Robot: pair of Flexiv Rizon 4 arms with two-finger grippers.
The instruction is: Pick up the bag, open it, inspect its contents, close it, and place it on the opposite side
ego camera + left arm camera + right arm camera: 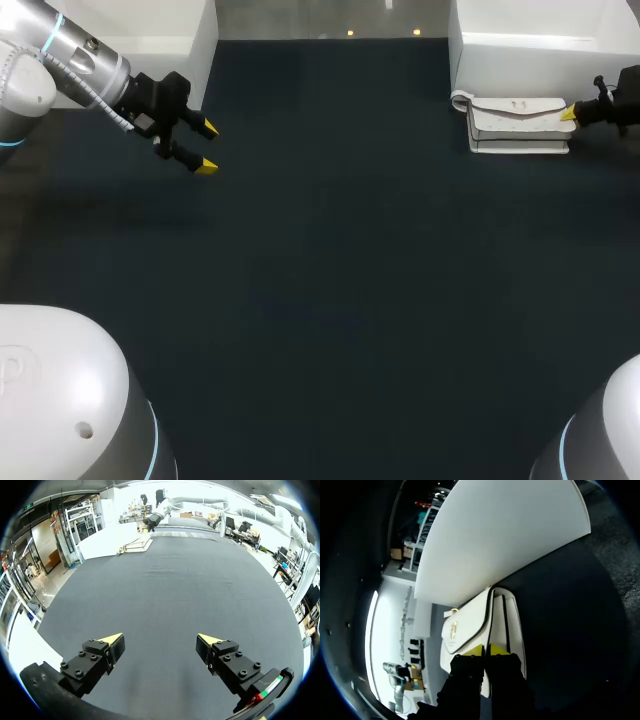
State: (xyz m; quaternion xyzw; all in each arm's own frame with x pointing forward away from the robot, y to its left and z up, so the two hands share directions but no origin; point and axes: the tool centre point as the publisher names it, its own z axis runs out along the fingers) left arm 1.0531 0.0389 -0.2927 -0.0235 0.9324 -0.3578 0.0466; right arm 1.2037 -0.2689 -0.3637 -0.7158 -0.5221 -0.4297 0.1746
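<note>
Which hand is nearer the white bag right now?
Right. The right hand is at one end of the white bag, its yellow tips on it; the left hand hangs open at the opposite side of the table, well apart from it.

There's the white bag [520,125] on the dark table [330,300], far right, tucked just beside the white box [540,45], long side along it, dark-trimmed flap shut under a small gold clasp, strap loop curling off its inner end.

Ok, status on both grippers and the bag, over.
Left gripper open, empty. Right gripper shut on bag: flap down, lying on table. White box close behind it.
</note>
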